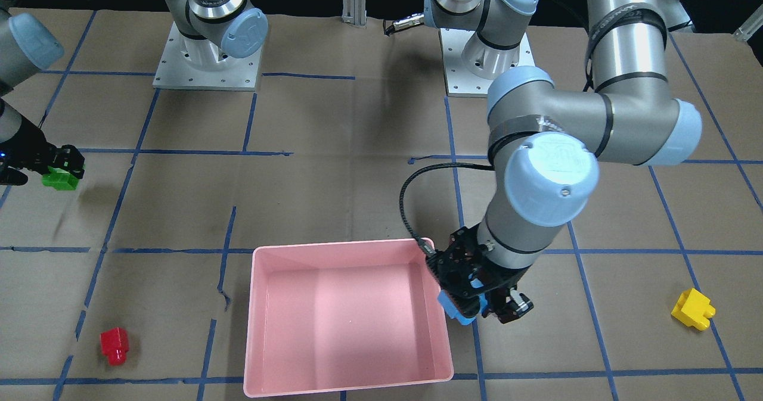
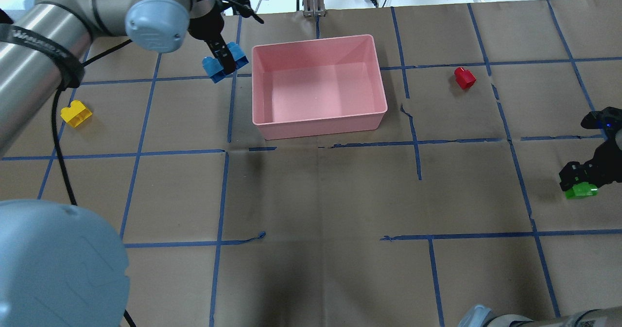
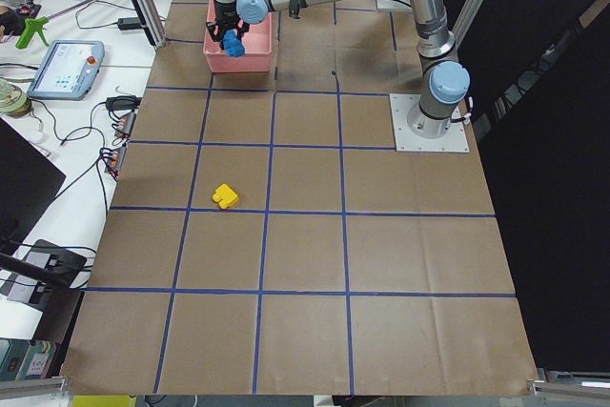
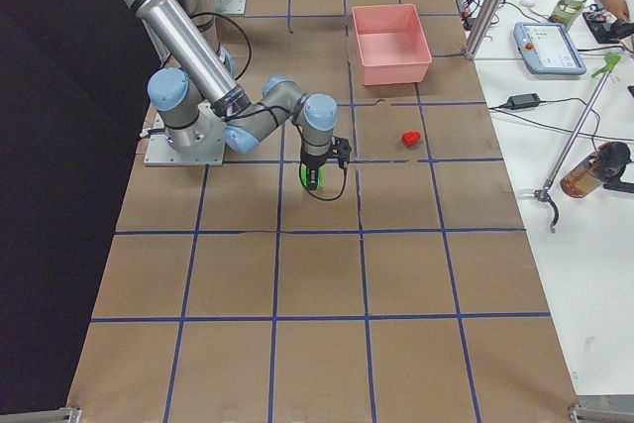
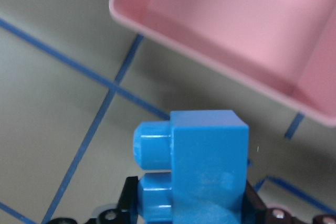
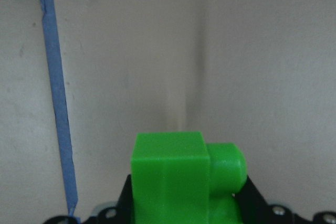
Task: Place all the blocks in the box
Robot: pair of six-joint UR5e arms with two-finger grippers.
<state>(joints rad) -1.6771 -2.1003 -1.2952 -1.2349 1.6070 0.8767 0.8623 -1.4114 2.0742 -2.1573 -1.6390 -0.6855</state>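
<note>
The left claw [image 2: 224, 60] pinches the blue block [image 2: 214, 69] just outside the box [image 2: 318, 123]. The right claw [image 2: 580, 179] pinches the green block [image 2: 581, 191], well apart; the yellow block [image 2: 76, 113] and red block [image 2: 465, 77] lie on the surface [image 2: 316, 196]

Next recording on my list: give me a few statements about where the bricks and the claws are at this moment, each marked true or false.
1. The pink box holds no brick yet. True.
2. The left claw is empty. False: it grips the blue brick, just outside the box's rim.
3. The right claw holds the green brick, far from the box. True.
4. The red brick lies inside the box. False: it sits on the table, outside the box.
5. The yellow brick lies on the table, apart from both claws. True.
</note>
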